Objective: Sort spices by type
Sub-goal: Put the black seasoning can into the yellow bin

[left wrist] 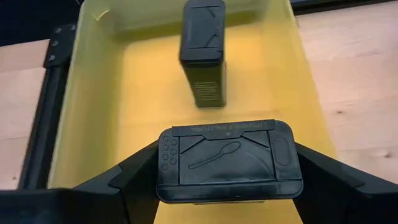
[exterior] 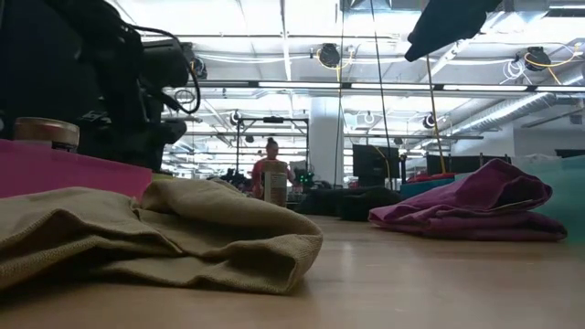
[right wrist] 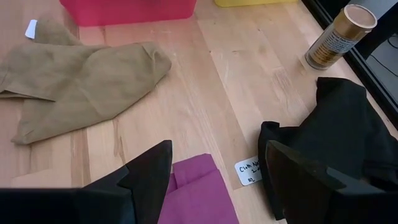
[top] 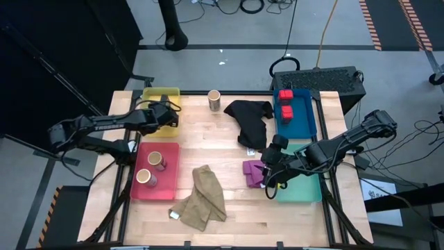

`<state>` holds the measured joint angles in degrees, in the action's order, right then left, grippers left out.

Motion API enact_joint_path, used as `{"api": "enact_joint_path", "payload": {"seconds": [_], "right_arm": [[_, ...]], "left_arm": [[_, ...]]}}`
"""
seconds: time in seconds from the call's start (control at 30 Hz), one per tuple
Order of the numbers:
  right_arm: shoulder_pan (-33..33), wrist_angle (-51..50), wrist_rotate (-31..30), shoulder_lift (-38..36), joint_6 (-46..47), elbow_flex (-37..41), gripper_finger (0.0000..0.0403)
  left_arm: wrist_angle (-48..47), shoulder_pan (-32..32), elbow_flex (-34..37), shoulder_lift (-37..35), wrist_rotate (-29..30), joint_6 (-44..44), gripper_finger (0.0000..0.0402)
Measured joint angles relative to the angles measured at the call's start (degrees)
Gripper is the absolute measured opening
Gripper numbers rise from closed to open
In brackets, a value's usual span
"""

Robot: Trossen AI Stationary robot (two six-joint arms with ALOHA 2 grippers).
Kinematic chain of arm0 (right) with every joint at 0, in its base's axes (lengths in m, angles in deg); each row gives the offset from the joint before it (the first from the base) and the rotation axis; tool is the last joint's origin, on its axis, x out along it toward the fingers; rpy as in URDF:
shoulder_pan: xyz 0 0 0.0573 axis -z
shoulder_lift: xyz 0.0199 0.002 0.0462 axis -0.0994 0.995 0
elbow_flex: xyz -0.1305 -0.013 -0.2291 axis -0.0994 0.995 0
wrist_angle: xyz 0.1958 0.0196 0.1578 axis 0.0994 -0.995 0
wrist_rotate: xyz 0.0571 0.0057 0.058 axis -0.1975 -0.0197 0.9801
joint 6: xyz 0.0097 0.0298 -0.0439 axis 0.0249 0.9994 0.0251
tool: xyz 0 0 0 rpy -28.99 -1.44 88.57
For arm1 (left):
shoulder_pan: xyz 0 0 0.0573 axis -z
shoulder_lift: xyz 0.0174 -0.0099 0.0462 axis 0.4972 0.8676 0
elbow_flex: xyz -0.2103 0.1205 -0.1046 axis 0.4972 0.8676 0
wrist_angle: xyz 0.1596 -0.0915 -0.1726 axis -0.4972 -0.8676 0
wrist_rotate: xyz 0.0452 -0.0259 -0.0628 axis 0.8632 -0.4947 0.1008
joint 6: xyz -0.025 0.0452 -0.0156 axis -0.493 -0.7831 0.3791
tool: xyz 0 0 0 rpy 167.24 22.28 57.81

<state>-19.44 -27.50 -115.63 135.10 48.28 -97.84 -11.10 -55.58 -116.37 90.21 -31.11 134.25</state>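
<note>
My left gripper (top: 165,111) hangs over the yellow tray (top: 161,91), shut on a dark grey rectangular block (left wrist: 229,162). A second dark block (left wrist: 202,53) stands on the tray floor beyond it. Two tan cylinders (top: 155,160) (top: 146,177) stand in the red tray (top: 166,191). A third (top: 214,101) stands on the table near the far edge. Two red boxes (top: 284,95) (top: 286,111) sit in the blue tray (top: 303,128). My right gripper (right wrist: 217,180) is open above the purple cloth (right wrist: 193,196). My left gripper pinches the dark block between its two fingers (left wrist: 134,171), one on each narrow side (left wrist: 163,163), coming from above. The embossed lid face (left wrist: 230,152) points up at the camera. Whether the block's base rests on the tray floor is hidden by the block itself.
A black cloth (top: 250,121) lies mid-table by the blue tray. A khaki cloth (top: 205,198) is spread near the front edge. The teal tray (top: 302,184) sits under the right arm. A person (exterior: 271,160) stands in the room beyond the table.
</note>
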Motion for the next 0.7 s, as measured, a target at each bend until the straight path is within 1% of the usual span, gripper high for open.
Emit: {"api": "enact_joint_path", "payload": {"seconds": [0.43,0.7], "right_arm": [[0.0,-0.5,0.0,0.0,0.1,0.0,0.0242],[0.0,-0.5,0.0,0.0,0.1,0.0,0.0242]], "left_arm": [[4.5,0.4,0.0,4.6,0.0,1.5,0.0288],[5.0,0.4,0.0,8.2,0.0,1.9,0.0288]]}}
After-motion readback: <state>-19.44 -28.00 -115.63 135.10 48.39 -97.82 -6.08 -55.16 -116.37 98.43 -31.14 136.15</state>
